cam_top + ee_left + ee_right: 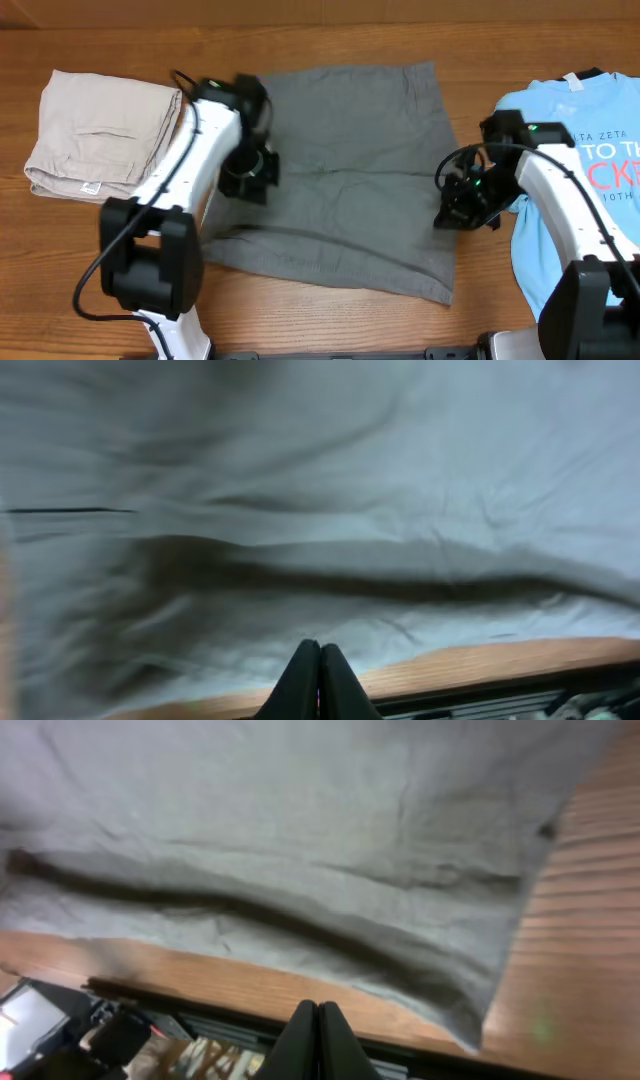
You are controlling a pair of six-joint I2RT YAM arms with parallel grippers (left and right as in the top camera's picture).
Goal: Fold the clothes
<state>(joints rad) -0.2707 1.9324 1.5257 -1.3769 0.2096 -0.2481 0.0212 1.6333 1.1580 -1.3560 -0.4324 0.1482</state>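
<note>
Overhead top-down; both wrist views close over shorts (340, 170).

Your dark grey shorts (350, 170) lie spread flat mid-table, near edge folded over in a long ridge.

Blue T-shirt (560, 105) runs off the right edge, lettering cut; left arm (190, 160) covers the shorts (350, 170) along their left edge.
</note>
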